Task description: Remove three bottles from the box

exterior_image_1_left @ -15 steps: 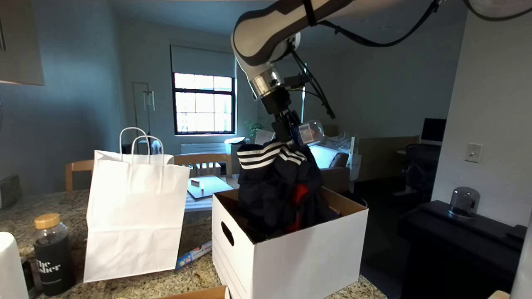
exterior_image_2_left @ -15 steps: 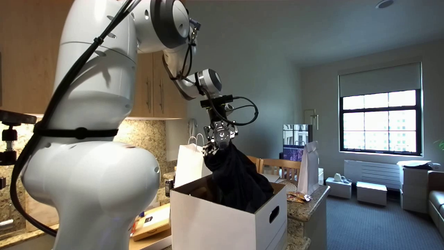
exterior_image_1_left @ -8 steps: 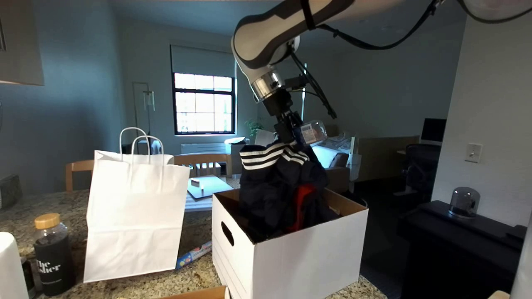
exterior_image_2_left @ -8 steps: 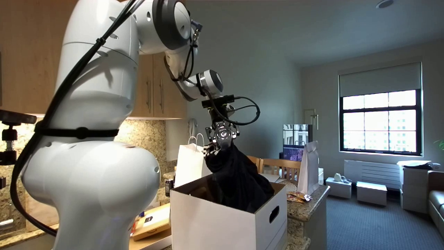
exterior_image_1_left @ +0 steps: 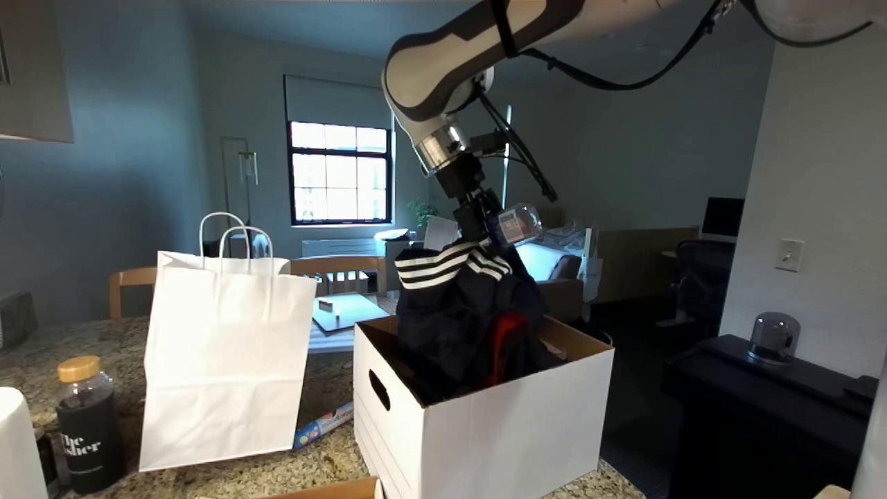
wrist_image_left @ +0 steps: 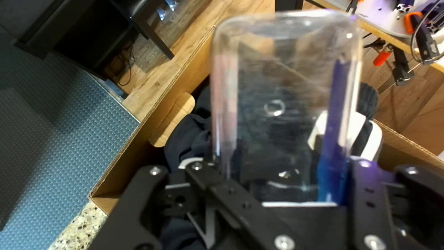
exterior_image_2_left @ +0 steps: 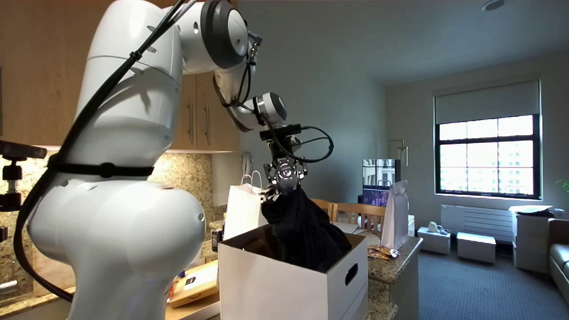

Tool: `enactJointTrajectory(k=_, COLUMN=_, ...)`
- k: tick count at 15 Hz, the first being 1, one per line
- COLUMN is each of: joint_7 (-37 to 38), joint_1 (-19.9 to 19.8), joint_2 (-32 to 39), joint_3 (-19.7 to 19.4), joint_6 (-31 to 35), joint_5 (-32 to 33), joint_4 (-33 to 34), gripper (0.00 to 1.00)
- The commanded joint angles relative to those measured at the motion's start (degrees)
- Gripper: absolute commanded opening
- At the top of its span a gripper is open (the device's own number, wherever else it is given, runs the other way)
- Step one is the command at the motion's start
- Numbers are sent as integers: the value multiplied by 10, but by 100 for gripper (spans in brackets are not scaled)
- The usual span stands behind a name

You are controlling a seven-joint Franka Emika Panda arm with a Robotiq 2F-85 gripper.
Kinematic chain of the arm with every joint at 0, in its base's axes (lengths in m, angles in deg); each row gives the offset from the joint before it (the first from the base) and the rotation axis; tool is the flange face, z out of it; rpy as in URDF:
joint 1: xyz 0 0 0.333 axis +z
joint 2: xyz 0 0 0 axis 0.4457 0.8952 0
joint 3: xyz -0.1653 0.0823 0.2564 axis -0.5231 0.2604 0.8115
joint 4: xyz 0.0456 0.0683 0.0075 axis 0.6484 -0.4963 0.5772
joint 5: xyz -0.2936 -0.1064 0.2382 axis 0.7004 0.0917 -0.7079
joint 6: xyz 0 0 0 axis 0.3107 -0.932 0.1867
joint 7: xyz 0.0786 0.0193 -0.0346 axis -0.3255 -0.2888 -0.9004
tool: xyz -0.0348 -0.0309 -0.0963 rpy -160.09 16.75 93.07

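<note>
Between the fingers of my gripper is a transparent bottle with a blue patch low on its right side; both fingers stand close against it. In an exterior view the bottle juts sideways from the gripper, a pale label on it. Everything hangs above the box, white outside and brown inside. A dark garment with white stripes rises out of the box right up to the fingertips; whether it is gripped too, I cannot tell. A red shape shows against the garment. Cloth covers most of the box's inside.
Beside the box stands a white paper bag, with a colourful tube lying between. Further along is a dark drinking bottle with a wooden lid. Flat cardboard boxes lie nearer the robot's base. The counter ends beyond the box.
The gripper and bottle shift slightly to one side, then come back a little lower. The striped garment sinks a little, and the red shape shows more plainly.
</note>
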Motion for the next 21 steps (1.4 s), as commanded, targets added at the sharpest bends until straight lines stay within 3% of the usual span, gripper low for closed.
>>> enactJointTrajectory(k=1, joint_7=-12, joint_1=2, joint_2=2, joint_3=2, joint_6=-32, joint_5=18, joint_4=20, gripper=49)
enactJointTrajectory(k=3, joint_7=-8, joint_1=3, joint_2=2, joint_3=3, joint_6=-38, joint_5=25, joint_4=23, gripper=52)
enactJointTrajectory(k=5, joint_7=-5, joint_1=4, joint_2=0, joint_3=4, joint_6=-35, joint_5=31, joint_4=18, gripper=40)
enactJointTrajectory(k=9, joint_7=-3, joint_1=7, joint_2=1, joint_3=6, joint_6=-34, joint_5=38, joint_4=18, gripper=32)
enactJointTrajectory(k=16, joint_7=-1, joint_1=28, joint_2=-2, joint_3=25, joint_6=-41, joint_5=37, joint_4=19, gripper=31)
enactJointTrajectory(k=21, joint_7=44, joint_1=77, joint_2=4, joint_3=65, joint_6=-27, joint_5=25, joint_4=14, gripper=31)
